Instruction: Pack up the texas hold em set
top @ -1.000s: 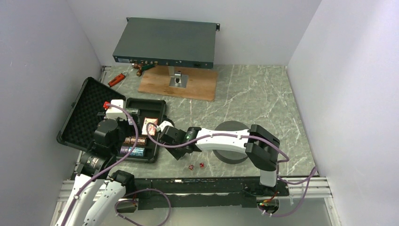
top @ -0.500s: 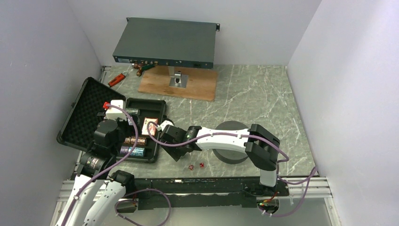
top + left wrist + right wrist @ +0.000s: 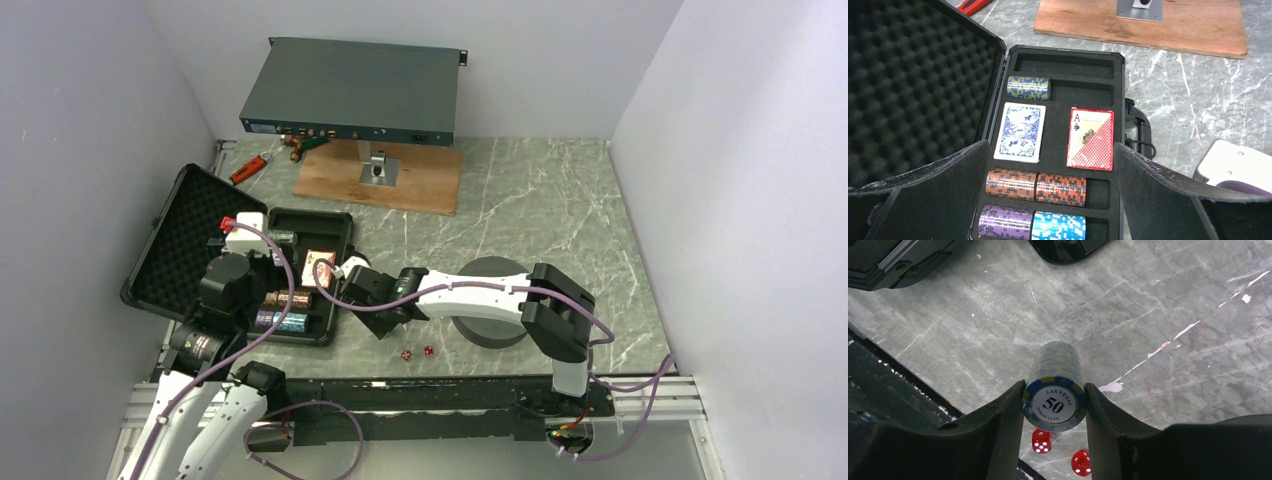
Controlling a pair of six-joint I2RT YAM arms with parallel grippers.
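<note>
The black briefcase lies open at the left, its foam lid folded back. Its tray holds a blue deck, a red deck, and orange, purple, blue and yellow-blue chip stacks. My left gripper hangs open above the tray, holding nothing. My right gripper is shut on a blue-and-yellow "50" chip stack, lifted off the table beside the case. Two red dice lie on the table below it.
A flat grey rack box stands on a wooden board at the back. The dark grey foam ring sits under my right arm. A red-handled tool lies behind the lid. Walls close in on both sides.
My right gripper has hardly moved with the chip stack. The left arm has not moved.
</note>
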